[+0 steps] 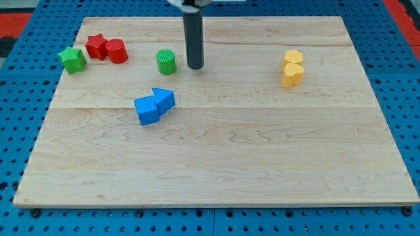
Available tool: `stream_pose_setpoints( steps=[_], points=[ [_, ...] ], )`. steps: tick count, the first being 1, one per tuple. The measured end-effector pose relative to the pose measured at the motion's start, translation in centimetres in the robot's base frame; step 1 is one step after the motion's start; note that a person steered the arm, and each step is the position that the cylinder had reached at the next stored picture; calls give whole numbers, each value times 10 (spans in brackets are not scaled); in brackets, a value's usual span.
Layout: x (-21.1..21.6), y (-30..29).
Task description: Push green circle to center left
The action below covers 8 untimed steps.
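Green circle (166, 61) near board's (216, 157) top edge, red blocks (107, 49) well to view's left. Tip (195, 67) just beside circle's right; no claw, plain rod. Likely light, rigid, slides easily; push at right side, centred.

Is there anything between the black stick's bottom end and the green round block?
No. In the camera view, only a narrow strip of bare wood separates my tip from the green circle on its left.

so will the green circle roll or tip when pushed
The green circle stands on its flat end, so it probably slides rather than rolls. It looks squat, so tipping seems unlikely. My tip sits just to its right.
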State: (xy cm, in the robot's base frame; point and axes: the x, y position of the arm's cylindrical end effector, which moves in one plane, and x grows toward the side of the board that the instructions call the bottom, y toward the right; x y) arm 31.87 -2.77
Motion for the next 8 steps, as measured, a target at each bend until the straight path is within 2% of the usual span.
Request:
stream_pose_setpoints(
  steps=[1, 2, 3, 4, 5, 6, 7, 8],
  points=[
    [-13, -54],
    [24, -109],
    [52, -129],
    [18, -75],
    [23, -24],
    [70, -29],
    [96, -60],
    [95, -108]
  ],
)
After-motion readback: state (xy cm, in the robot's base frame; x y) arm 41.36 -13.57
